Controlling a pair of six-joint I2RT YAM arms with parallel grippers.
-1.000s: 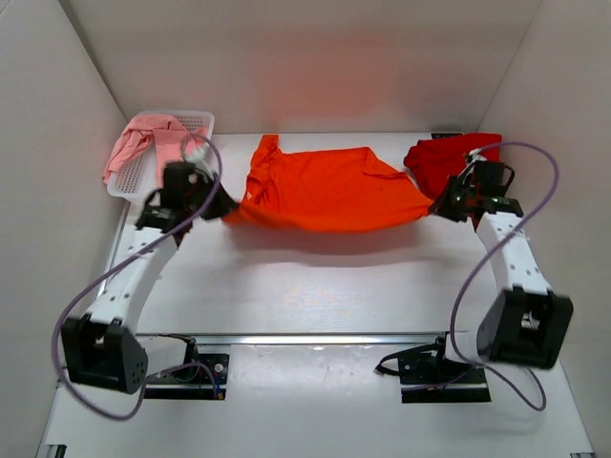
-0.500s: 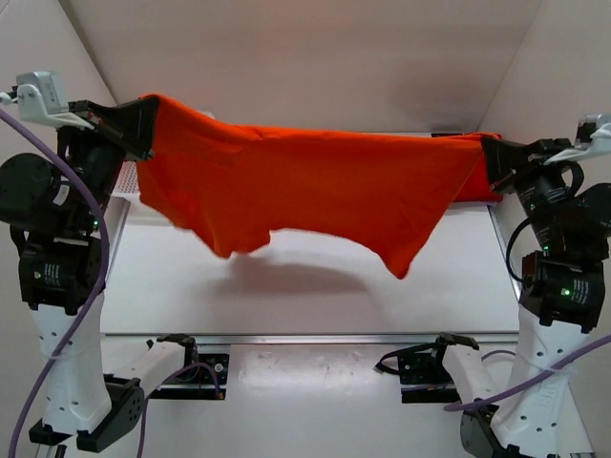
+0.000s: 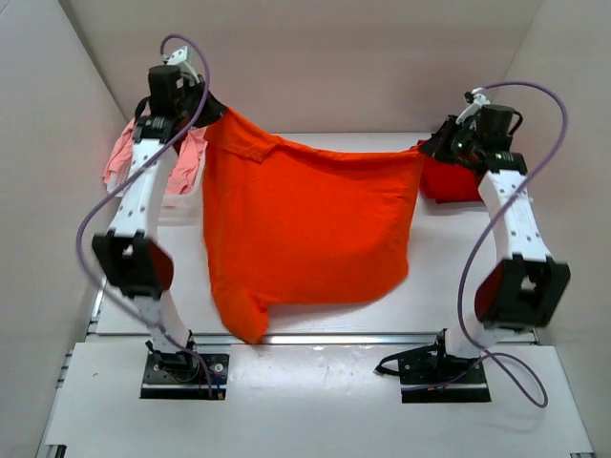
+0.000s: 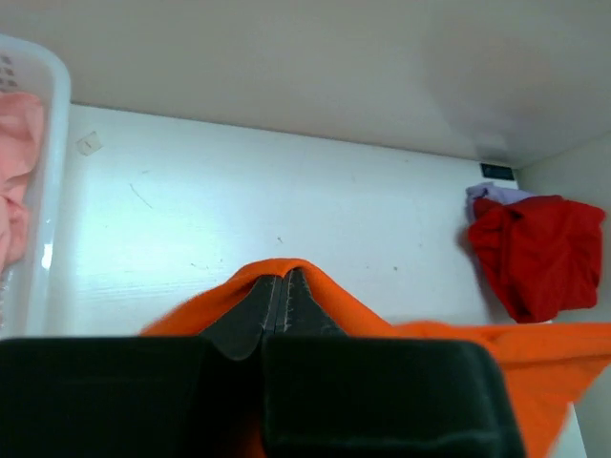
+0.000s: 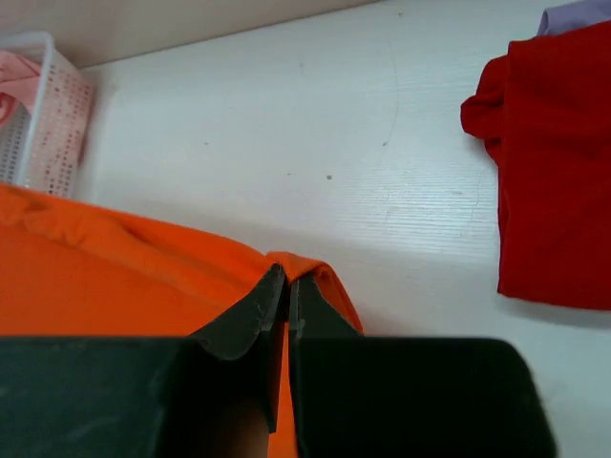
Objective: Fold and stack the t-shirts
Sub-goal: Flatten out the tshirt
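Note:
A bright orange t-shirt [image 3: 305, 229] hangs spread between my two grippers, its lower hem drooping toward the table's near edge. At the back left my left gripper [image 3: 212, 107] is shut on one upper corner, where cloth wraps over the closed fingertips [image 4: 280, 277]. My right gripper [image 3: 427, 148] is shut on the other upper corner [image 5: 286, 277]. A darker red t-shirt [image 3: 456, 181] lies bunched at the back right, also seen as the red t-shirt [image 5: 558, 172]. Over the basket at the back left hangs a pale pink t-shirt [image 3: 122, 153].
The white mesh basket [image 3: 179, 197] sits against the left wall, also seen as the basket [image 5: 52, 124]. A pale lavender cloth [image 5: 573, 14] peeks out behind the red shirt. White walls close the back and both sides.
Both arms swung the orange shirt up off the table, then toward the back. It now hangs down as a wide sheet, lower than half a second ago.

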